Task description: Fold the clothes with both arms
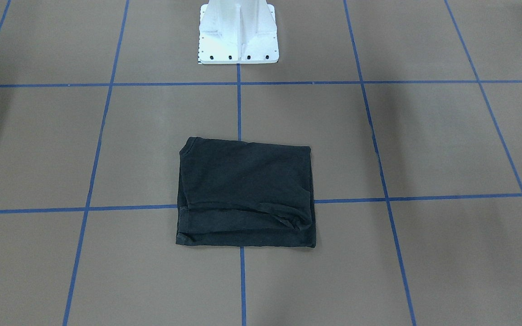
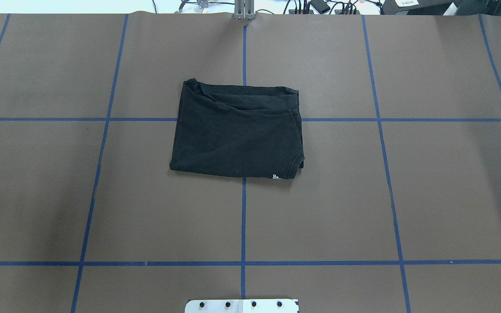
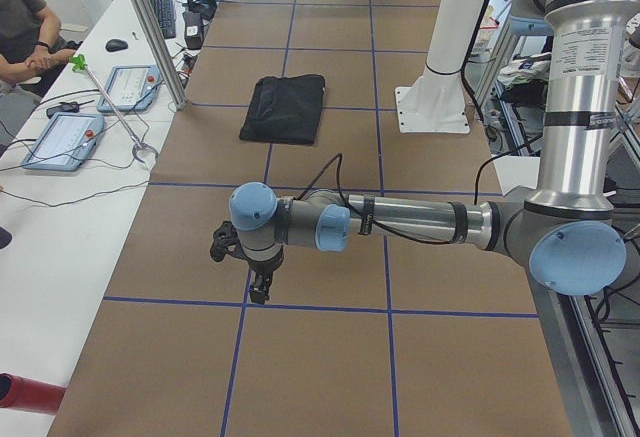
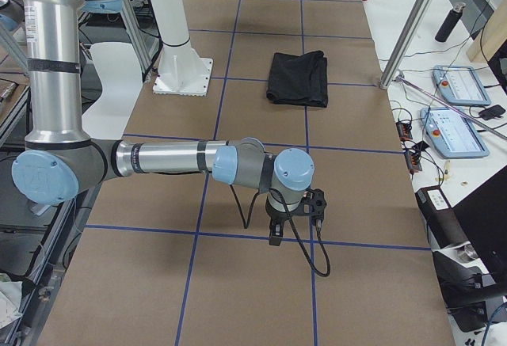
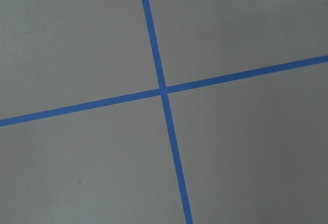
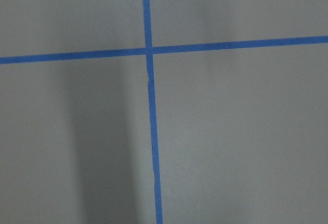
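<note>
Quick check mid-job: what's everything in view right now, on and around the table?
T-shirt: one, black, folded flat, table's middle.
Table: one, brown cover, under everything.
Tape grid: blue, across the cover.
Pedestal base: one, white, robot's edge of table.
Control tablets: two, grey-blue, operators' bench.
Bottle: one, black, same bench.
Person: one, dark top, seated at bench.
Left arm: one, silver with light-blue caps, low over bare table, away from the T-shirt.
Left end effector: one, black, pointing down; open or shut unclear.
Right arm: one, same colours, low over bare table at the other end.
Right end effector: one, black, pointing down; open or shut unclear.
</note>
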`<state>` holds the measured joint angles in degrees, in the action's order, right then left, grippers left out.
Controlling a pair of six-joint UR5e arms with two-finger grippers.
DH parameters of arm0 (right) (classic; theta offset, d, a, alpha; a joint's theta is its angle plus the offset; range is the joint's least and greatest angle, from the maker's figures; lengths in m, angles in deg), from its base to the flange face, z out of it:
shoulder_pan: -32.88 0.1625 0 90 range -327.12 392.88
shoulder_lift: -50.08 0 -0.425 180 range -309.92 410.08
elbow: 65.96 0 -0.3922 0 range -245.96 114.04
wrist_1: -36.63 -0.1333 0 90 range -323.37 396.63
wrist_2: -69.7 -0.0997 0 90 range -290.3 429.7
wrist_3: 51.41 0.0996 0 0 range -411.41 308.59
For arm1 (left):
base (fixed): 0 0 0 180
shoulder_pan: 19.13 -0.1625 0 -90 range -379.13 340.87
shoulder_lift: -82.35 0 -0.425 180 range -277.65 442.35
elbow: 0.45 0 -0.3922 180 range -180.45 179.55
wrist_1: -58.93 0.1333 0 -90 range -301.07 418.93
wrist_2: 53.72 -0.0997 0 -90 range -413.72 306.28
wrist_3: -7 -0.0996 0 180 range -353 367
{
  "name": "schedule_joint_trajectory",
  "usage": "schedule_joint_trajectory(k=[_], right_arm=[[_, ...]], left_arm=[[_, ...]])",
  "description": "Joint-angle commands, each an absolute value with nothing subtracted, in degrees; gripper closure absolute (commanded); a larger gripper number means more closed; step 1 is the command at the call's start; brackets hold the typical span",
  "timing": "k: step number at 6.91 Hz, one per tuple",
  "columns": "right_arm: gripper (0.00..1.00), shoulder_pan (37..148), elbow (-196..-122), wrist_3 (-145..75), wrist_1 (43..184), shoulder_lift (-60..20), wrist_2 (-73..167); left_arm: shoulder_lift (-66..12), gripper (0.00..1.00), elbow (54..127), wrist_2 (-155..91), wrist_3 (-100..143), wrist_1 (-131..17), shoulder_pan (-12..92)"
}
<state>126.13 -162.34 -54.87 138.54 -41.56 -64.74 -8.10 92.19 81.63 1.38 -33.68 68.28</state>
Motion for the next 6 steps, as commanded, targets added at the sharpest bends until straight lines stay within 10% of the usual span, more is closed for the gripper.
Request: schedule_joint_trajectory(k=[1,6], right_arm=[[0.00,126.1,-161.8,-54.1,135.6,-42.1,-64.6],[0.00,126.1,-161.0,-50.4,132.3,-41.9,-64.4]], left_arm=[[-8.2,0.00,92.2,81.6,1.4,-33.7,68.3],[-8.6,0.00,92.5,80.8,7.1,-33.9,68.2]])
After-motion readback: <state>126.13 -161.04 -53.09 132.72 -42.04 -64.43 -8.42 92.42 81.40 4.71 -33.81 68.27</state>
